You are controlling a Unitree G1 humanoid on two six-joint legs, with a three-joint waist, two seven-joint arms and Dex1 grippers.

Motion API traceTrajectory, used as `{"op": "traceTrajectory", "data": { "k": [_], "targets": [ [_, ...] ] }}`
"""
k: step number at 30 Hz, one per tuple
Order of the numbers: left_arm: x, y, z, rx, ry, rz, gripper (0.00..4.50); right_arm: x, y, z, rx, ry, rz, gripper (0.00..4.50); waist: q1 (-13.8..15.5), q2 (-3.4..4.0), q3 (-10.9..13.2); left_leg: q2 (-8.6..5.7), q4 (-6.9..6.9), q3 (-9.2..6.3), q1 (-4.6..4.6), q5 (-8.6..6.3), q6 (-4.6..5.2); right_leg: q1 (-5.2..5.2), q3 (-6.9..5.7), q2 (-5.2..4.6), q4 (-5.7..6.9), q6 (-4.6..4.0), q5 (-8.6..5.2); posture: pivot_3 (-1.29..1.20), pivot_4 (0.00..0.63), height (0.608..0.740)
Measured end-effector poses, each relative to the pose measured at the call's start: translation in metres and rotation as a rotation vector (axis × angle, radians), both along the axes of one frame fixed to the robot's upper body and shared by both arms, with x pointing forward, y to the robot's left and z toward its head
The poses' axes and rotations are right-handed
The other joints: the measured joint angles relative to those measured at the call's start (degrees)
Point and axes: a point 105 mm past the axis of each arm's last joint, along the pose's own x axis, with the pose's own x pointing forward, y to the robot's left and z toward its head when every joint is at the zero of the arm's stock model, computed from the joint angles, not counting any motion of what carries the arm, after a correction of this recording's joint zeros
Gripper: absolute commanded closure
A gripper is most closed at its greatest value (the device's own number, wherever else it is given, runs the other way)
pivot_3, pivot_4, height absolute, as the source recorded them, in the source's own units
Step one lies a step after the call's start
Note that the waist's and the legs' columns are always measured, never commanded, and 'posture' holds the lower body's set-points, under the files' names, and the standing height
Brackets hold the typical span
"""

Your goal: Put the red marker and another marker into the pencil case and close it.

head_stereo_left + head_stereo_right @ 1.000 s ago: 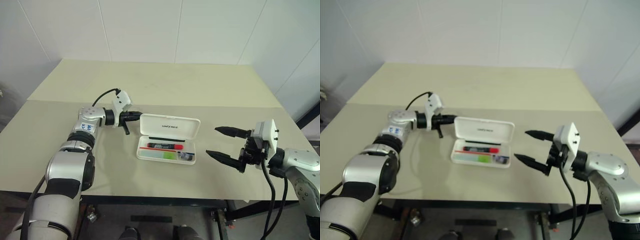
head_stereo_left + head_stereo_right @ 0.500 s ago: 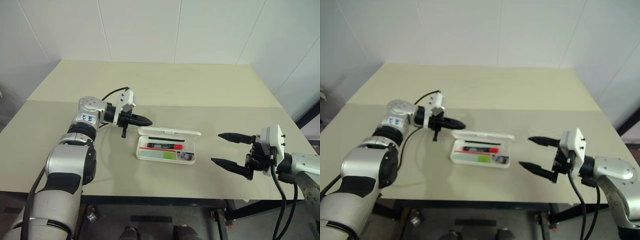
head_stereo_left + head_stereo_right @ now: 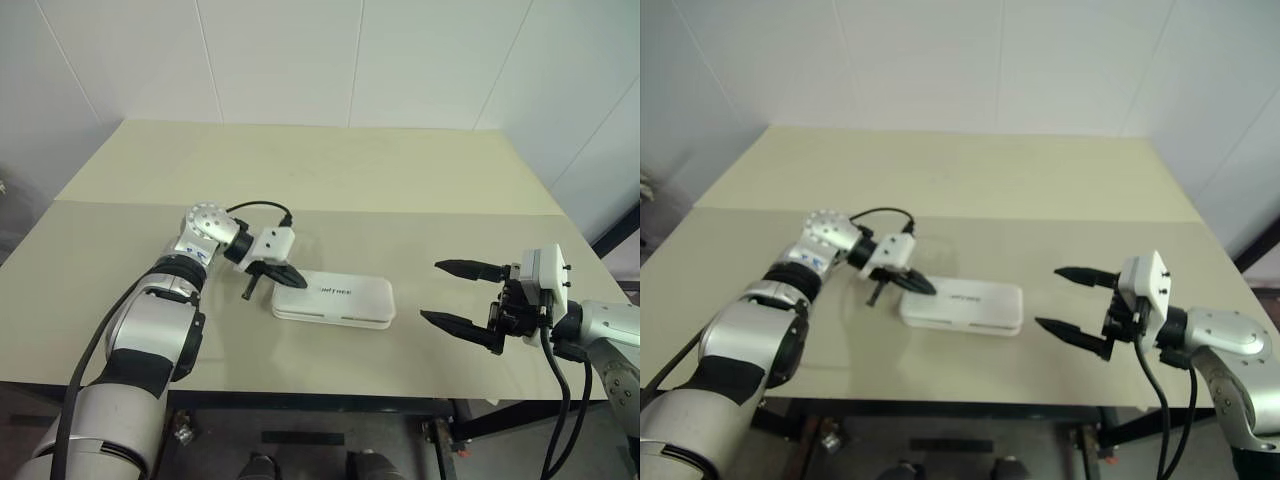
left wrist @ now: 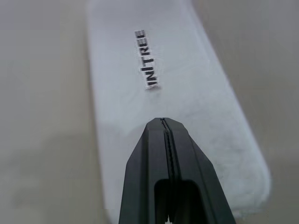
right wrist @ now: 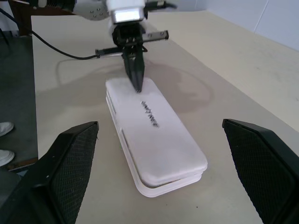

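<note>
The white pencil case [image 3: 340, 300] lies flat in the middle of the table with its lettered lid down over the base. My left gripper [image 3: 298, 281] is shut, holds nothing, and slants down with its tips on the lid's left end. The left wrist view has those tips [image 4: 162, 121] resting on the lid [image 4: 154, 70] just short of the lettering. My right gripper [image 3: 430, 291] hangs open and empty a little to the right of the case, its wide fingers [image 5: 70, 163] framing the case [image 5: 154, 135]. The red marker and the other marker are hidden.
A black cable [image 3: 250, 207] loops off the left wrist over the table. The table's front edge [image 3: 330, 392] runs just below the case, and white walls stand behind the table [image 3: 330, 165].
The lid has gone from standing upright to lying down over the base. My left gripper swung right and down onto the lid. The right gripper has kept its place, still open.
</note>
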Motion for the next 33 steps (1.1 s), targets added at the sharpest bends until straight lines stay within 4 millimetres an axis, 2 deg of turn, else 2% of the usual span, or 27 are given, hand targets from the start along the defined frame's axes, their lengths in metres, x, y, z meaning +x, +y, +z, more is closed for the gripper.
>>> {"op": "traceTrajectory", "data": {
  "k": [7, 10, 13, 17, 20, 24, 29, 33],
  "targets": [
    [-0.001, -0.009, 0.001, 0.165, -0.222, -0.172, 4.48, -0.001, 0.0, -0.005, -0.004, 0.017, 0.0, 0.0, 0.0, 0.05, -0.1, 0.0, 0.34, -0.01, 0.25, -0.05, 0.07, 0.41, 0.05, 0.01, 0.0, 0.11, 0.06, 0.0, 0.15, 0.74],
    [-0.002, -0.011, -0.002, 0.172, -0.234, -0.183, 4.48, -0.002, 0.001, -0.006, -0.013, 0.016, 0.007, 0.0, -0.2, 0.02, -0.1, 0.01, 0.33, 0.12, 0.91, -0.07, 0.11, 1.2, 0.12, 0.01, -0.28, 0.11, 0.06, 0.0, 0.15, 0.74],
    [-0.004, -0.018, -0.004, 0.121, -0.216, -0.193, 4.48, -0.002, 0.001, -0.006, -0.014, 0.008, 0.009, 0.0, -0.2, 0.02, 0.0, 0.04, 0.35, 0.22, 0.92, -0.05, 0.19, 1.29, 0.18, -0.02, -0.51, -0.13, -0.03, 0.0, 0.15, 0.74],
    [-0.007, -0.027, 0.004, -0.1, -0.106, -0.129, 4.48, -0.002, 0.001, -0.006, -0.015, 0.008, 0.01, 0.0, -0.3, -0.06, 0.0, 0.04, 0.35, 0.22, 0.7, -0.05, 0.22, 1.06, 0.2, -0.03, -0.49, 0.25, 0.2, 0.0, 0.15, 0.74],
    [-0.002, -0.029, 0.029, -0.358, -0.079, -0.054, 4.48, -0.001, 0.001, -0.006, -0.015, 0.011, 0.016, 0.0, -0.2, -0.06, 0.0, 0.03, 0.33, 0.17, 0.69, -0.17, 0.27, 0.98, 0.17, -0.01, -0.28, 0.24, 0.17, 0.0, 0.15, 0.74],
    [0.003, -0.019, 0.058, -0.666, -0.067, 0.025, 4.48, 0.001, 0.003, -0.005, -0.014, 0.012, 0.034, 0.0, -0.3, -0.06, 0.0, 0.07, 0.3, 0.15, 0.7, -0.25, 0.26, 0.94, 0.15, 0.01, -0.26, 0.22, 0.08, 0.0, 0.15, 0.74],
    [0.006, 0.001, 0.056, -0.791, -0.011, 0.105, 4.48, 0.002, 0.003, -0.007, -0.016, 0.027, 0.055, 0.0, -0.2, -0.06, 0.0, 0.05, 0.34, 0.17, 0.69, -0.28, 0.25, 0.95, 0.15, -0.02, -0.27, 0.22, 0.07, 0.0, 0.15, 0.74],
    [0.006, 0.038, 0.058, -0.875, 0.064, 0.212, 3.54, 0.002, 0.003, -0.006, -0.022, 0.028, 0.07, 0.0, -0.8, -0.06, 0.0, 0.11, 0.33, 0.16, 0.73, -0.28, 0.24, 0.95, 0.15, 0.0, -0.21, 0.2, 0.06, 0.0, 0.15, 0.74]
  ]
}}
